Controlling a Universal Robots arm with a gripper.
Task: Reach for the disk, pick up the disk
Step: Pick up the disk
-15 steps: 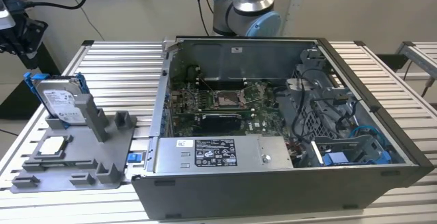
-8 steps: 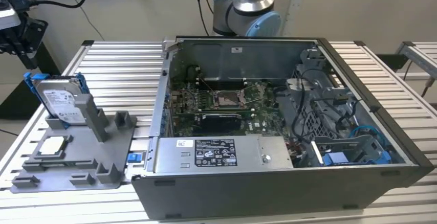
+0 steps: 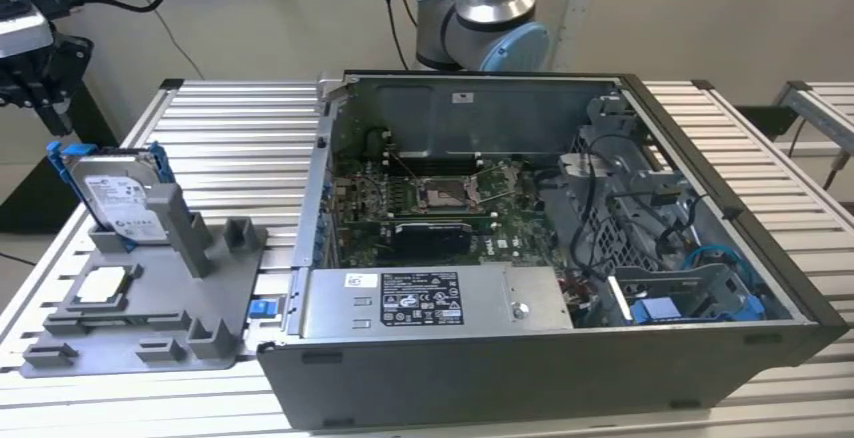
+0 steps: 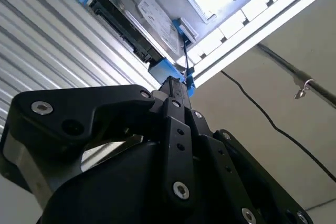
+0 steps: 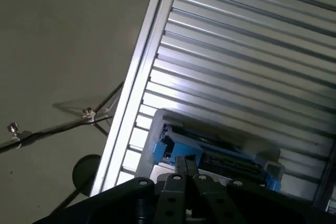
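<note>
Gripper (image 3: 54,118) sits at the exterior view's far left, just above the disk (image 3: 120,196), tip pointing down at the top corner of its blue bracket (image 3: 56,158). I cannot tell whether they touch. In both wrist views the fingers (image 4: 176,90) look pressed together, with nothing between them (image 5: 184,162).

The disk stands upright on edge in a slot of a grey holder (image 3: 174,328), label facing the exterior camera, bracket wrapped round its edges. It is not lifted. In the second wrist view the disk (image 4: 155,19) lies right past the fingertips. In the first wrist view its edge (image 5: 220,153) shows just beyond them.

A small silver chip (image 3: 104,286) lies flat in the holder, near the disk's foot. The holder rests on a ribbed metal table (image 3: 227,118). An open PC case (image 3: 534,378) is just beside the holder on the exterior view's right, with the board exposed. The arm base (image 3: 481,18) stands behind the case.
</note>
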